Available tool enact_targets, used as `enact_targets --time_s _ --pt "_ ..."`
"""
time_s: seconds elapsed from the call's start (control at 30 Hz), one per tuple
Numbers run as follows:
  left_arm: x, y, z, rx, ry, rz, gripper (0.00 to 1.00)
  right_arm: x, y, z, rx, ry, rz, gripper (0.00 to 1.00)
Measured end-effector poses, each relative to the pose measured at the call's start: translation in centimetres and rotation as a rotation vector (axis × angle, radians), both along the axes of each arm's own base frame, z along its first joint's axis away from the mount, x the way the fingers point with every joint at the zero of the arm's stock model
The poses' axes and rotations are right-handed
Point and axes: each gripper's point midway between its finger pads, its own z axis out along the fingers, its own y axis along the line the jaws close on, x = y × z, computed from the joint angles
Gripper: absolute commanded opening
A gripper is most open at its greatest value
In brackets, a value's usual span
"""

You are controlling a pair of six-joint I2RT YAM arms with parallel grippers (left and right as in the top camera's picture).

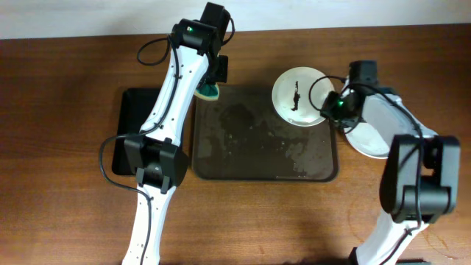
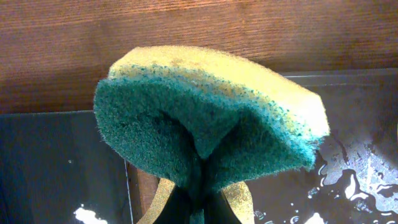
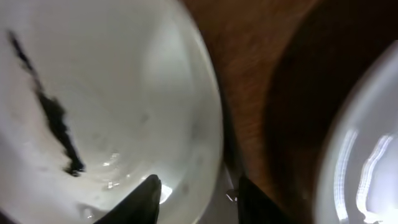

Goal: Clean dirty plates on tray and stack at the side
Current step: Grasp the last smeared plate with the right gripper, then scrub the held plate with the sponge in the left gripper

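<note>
Nearest, we saw clean plates (image 1: 364, 143) stacked on the table (image 1: 59, 88) at the tray's (image 1: 257, 168) 3 o'clock. The right claw (image 3: 196, 193) stood spread astride the one smeared plate (image 1: 294, 96) at 1 o'clock, which we judged the last to wipe. Farthest, the left claw (image 1: 213, 82) pinched a sponge (image 2: 205, 118).

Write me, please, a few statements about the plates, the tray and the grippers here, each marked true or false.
1. The left gripper holds a yellow-and-green sponge. True.
2. The smeared plate lies in the middle of the brown tray. False: it sits at the tray's far right corner.
3. The right gripper has its fingers either side of the smeared plate's rim. True.
4. The brown tray is dry. False: wet patches show on it.
5. A white plate lies on the table, right of the tray. True.
</note>
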Motion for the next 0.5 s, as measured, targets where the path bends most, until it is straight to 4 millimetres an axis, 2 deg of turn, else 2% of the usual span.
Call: enact_targets --time_s 0.03,0.07,0.13,0.23,0.27,0.33,0.37,0.4,0.43,0.5 --pt "0.0 0.0 0.0 0.0 0.0 0.0 0.0 -0.1 0.7 -0.6 0.0 0.013 0.006 0.13" --pt "0.0 0.0 0.0 0.0 0.0 0.0 0.0 -0.2 1.4 -0.9 -0.002 0.021 0.021 0.04" --pt "0.0 0.0 0.0 0.0 0.0 0.0 0.0 -0.6 2.4 -0.9 0.01 0.041 0.036 0.04" --pt "0.0 0.0 0.0 0.0 0.0 0.0 0.0 -4.9 4.4 -1.5 0.03 0.217 0.09 0.04" --pt "0.0 0.0 0.0 -0.001 -0.001 0.0 0.0 -6.1 5.1 -1.4 0.032 0.262 0.119 0.07" --pt "0.0 0.0 0.0 0.0 0.0 0.0 0.0 -7.2 6.0 -1.3 0.025 0.293 0.178 0.49" --pt "0.0 0.0 0.0 0.0 0.0 0.0 0.0 -7.3 6.2 -1.3 0.013 0.284 0.235 0.65" --pt "0.0 0.0 0.0 0.0 0.0 0.0 0.0 -7.1 6.2 -1.3 0.004 0.268 0.272 0.65" --pt "0.0 0.0 0.0 0.0 0.0 0.0 0.0 -5.1 6.1 -1.0 -0.025 0.169 0.335 0.65" --pt "0.0 0.0 0.0 0.0 -0.001 0.0 0.0 -3.1 5.7 -0.6 -0.062 0.075 0.393 0.62"
